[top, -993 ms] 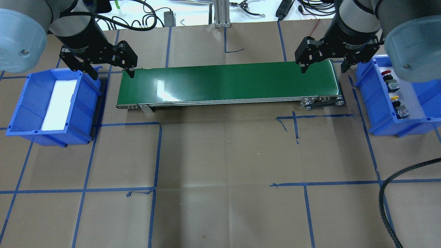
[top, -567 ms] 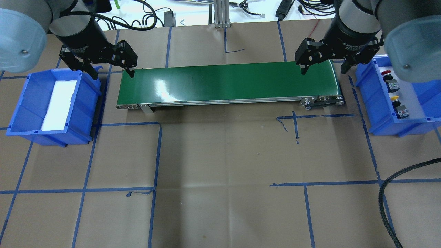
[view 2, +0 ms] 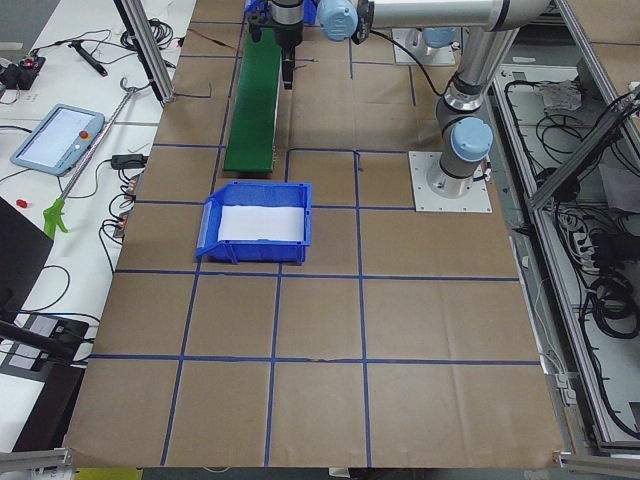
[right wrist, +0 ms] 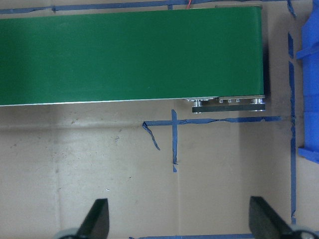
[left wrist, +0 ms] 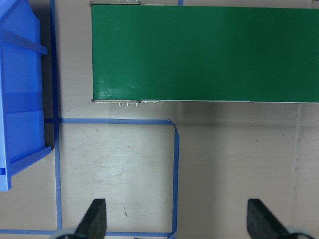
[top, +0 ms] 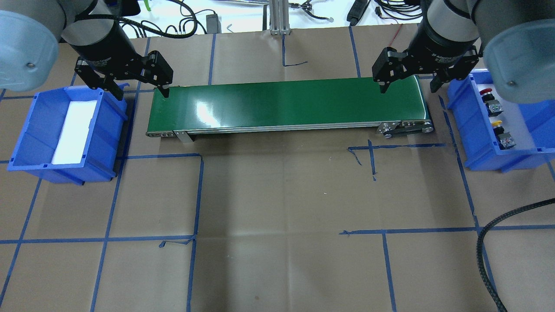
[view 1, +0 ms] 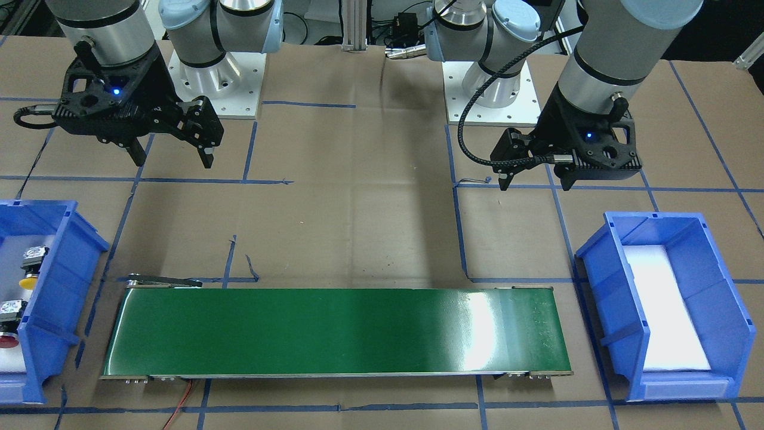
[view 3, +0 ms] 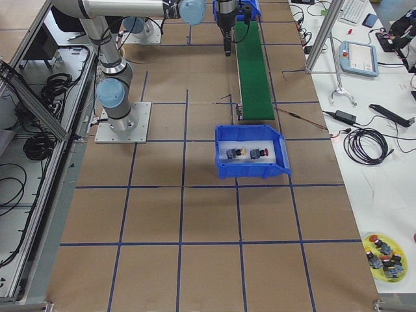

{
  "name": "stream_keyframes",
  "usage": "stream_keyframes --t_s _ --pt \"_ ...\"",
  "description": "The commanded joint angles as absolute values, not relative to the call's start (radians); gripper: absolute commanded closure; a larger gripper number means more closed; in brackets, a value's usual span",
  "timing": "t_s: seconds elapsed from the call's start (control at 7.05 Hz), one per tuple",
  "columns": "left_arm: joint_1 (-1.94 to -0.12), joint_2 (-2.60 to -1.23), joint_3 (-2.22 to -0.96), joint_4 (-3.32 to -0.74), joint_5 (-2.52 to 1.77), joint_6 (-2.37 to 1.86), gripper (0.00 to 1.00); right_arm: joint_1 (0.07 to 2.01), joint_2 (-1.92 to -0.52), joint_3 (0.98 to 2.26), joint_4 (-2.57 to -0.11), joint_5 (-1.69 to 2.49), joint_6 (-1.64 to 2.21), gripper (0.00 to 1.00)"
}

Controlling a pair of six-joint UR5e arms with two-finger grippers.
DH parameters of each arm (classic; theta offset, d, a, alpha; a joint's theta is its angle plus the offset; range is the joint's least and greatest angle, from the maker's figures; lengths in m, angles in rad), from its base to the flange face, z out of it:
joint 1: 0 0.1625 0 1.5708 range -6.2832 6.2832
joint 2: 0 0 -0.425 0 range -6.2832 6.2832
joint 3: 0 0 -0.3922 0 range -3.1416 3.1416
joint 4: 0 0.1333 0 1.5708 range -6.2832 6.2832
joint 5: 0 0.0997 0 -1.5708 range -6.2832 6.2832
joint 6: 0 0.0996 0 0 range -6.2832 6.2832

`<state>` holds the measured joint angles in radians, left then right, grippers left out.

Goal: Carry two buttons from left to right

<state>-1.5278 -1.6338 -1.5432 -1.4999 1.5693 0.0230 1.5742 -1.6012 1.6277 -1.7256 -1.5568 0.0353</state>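
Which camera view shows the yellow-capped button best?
Exterior front-facing: the yellow-capped button appears largest, cap and terminal block distinct, in the blue bin. Overhead shows it smaller; exterior right tiny; wrist and exterior left views miss it.

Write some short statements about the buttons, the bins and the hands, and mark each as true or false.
1. The red button and the yellow button lie in the right bin. True.
2. The left bin holds one button. False: the left bin holds only a white pad.
3. No button lies on the green belt. True.
4. The left hand is shut on a button. False: the left hand is open and holds nothing.
5. The right hand is open. True.
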Motion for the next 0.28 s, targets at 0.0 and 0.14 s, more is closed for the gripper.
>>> stream_keyframes --t_s 0.0,0.14 --pt "-1.528 -1.634 -1.543 -1.499 1.569 0.023 0.0 1.574 -1.601 1.628 -1.726 -1.559 0.035 0.0" --pt "-1.528 -1.634 -1.543 -1.499 1.569 0.023 0.0 1.574 -1.601 1.628 -1.726 -1.559 0.035 0.0"
